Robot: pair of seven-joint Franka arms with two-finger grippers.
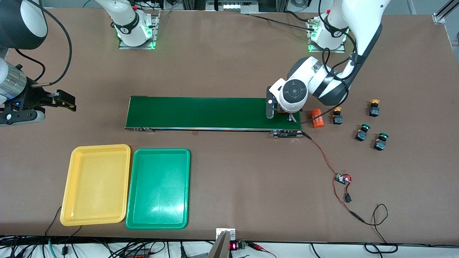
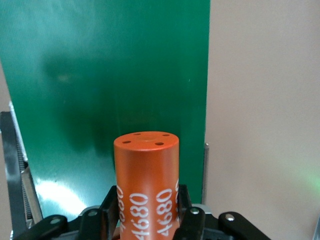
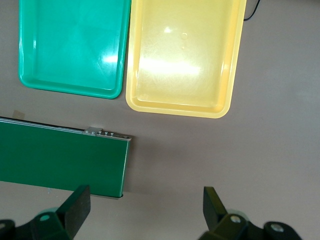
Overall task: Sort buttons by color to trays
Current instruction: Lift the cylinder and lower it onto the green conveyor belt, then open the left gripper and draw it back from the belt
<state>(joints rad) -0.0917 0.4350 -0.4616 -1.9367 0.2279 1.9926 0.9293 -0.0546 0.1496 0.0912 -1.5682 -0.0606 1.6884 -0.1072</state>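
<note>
My left gripper [image 1: 283, 115] is shut on an orange cylinder [image 2: 146, 175] printed with white digits, held over the conveyor belt [image 1: 200, 113] at the left arm's end. Two yellow-capped buttons [image 1: 337, 115] [image 1: 374, 107] and two green-capped buttons [image 1: 362, 132] [image 1: 381, 141] stand on the table past that end of the belt. The yellow tray [image 1: 96, 184] and green tray [image 1: 157, 188] lie side by side, bare, nearer the front camera. My right gripper [image 1: 66, 102] hangs open and holds nothing, over the table off the belt's other end; its wrist view shows both trays [image 3: 185, 55] [image 3: 70, 45].
A second orange cylinder [image 1: 317, 118] lies on its side between the belt's end and the buttons. A red and black cable [image 1: 324, 157] with a small circuit board [image 1: 342, 178] runs from the belt toward the front edge.
</note>
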